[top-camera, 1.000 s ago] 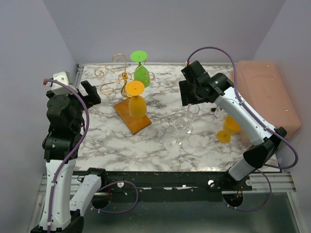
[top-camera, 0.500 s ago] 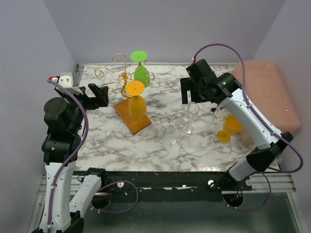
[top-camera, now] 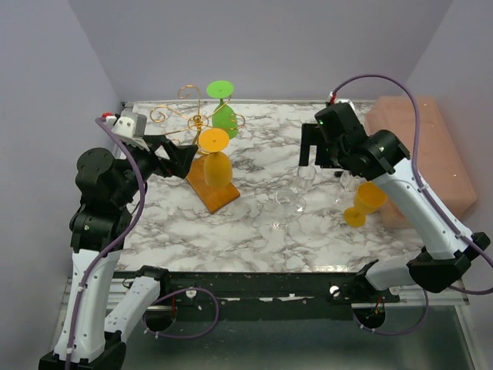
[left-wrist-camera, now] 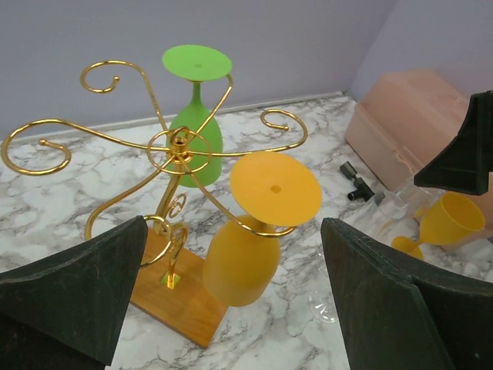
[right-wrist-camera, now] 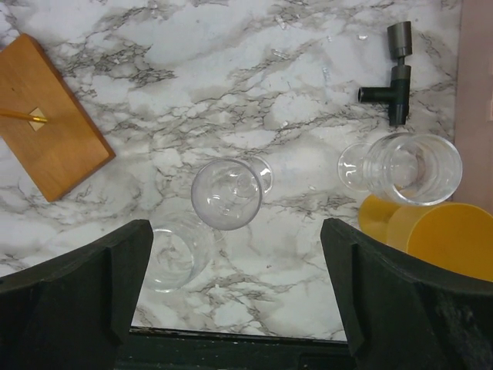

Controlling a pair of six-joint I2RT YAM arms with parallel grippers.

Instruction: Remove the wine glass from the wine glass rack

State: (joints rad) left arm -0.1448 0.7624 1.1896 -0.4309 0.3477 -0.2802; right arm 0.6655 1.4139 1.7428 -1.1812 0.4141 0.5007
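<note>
Left wrist: two glasses (left-wrist-camera: 245, 258) on one rack (left-wrist-camera: 174, 307)

Marble-patterned table (top-camera: 231, 223) enclosed by plain lavender walls (top-camera: 277, 46).

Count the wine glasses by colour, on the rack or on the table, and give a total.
Orange glasses: 2
Green glass: 1
Clear glasses: 3
Total: 6

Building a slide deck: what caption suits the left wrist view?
Open left end effector faces the gold rack, orange glass and green glass hanging inverted.
</note>
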